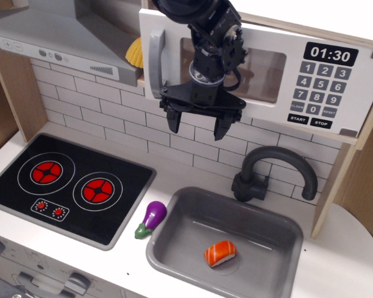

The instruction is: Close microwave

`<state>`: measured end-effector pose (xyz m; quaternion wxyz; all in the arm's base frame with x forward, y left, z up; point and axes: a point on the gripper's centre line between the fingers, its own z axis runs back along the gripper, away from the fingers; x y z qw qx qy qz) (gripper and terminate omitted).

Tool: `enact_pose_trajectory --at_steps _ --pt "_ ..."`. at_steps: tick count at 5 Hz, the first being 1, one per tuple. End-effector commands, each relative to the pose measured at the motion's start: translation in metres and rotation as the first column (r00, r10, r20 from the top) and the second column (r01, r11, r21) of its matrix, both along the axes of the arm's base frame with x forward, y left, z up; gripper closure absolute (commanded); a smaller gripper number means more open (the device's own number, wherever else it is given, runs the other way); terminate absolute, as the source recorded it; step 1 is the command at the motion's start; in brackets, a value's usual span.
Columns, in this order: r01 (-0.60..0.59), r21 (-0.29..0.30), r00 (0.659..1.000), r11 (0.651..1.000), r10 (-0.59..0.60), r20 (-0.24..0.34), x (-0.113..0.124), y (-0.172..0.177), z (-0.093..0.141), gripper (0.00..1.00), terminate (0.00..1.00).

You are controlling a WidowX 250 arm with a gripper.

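Microwave [261, 68] mounted upper right above tiled wall, door near flush with body (slight gap at handle side, hard to judge). Grey bar handle [156, 65] at door's left edge. Gripper [196, 128] hangs in front of door's lower edge, fingers spread apart, holding nothing. Below: faucet [270, 171], sink [174, 242] with sushi piece [220, 252], eggplant [151, 218] beside stove [68, 186].

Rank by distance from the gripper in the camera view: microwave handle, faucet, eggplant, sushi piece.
From the gripper, as the image shows it:
1. microwave handle, up and to the image left, on the door.
2. faucet, lower right, behind the sink.
3. eggplant, below, on the counter left of the sink.
4. sushi piece, lowest, inside the sink.
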<state>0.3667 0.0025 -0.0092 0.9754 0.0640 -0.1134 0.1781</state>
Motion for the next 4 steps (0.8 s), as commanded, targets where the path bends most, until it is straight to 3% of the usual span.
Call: enact_pose_trajectory --at_steps 1,4 --pt "-0.022 0.012 0.999 1.000 0.022 0.044 0.0135 0.0069 0.0144 0.00 0.00" --pt "-0.042 0.021 0.998 0.999 0.041 0.052 0.0221 0.0111 0.0158 0.00 0.00"
